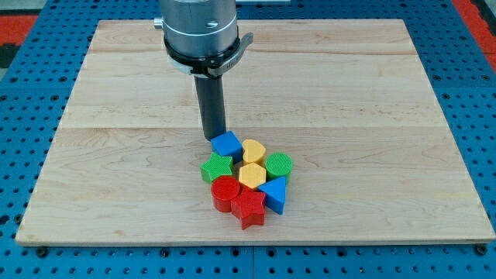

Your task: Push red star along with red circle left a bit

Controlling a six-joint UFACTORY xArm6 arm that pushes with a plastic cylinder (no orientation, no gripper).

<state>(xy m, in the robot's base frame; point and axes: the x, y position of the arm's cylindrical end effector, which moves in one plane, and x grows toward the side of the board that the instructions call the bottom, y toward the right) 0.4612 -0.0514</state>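
The red star (250, 208) lies at the bottom of a tight cluster of blocks below the board's centre. The red circle (225, 191) touches it on its upper left. My tip (215, 137) stands on the board at the cluster's top, just left of and touching the blue cube (226, 144). It is well above the two red blocks, with the green star (217, 167) between.
The cluster also holds a yellow hexagon (253, 150), a second yellow block (252, 175), a green circle (278, 165) and a blue triangle (274, 194). The wooden board (116, 155) sits on a blue perforated table. The arm's grey housing (198, 31) hangs over the board's top.
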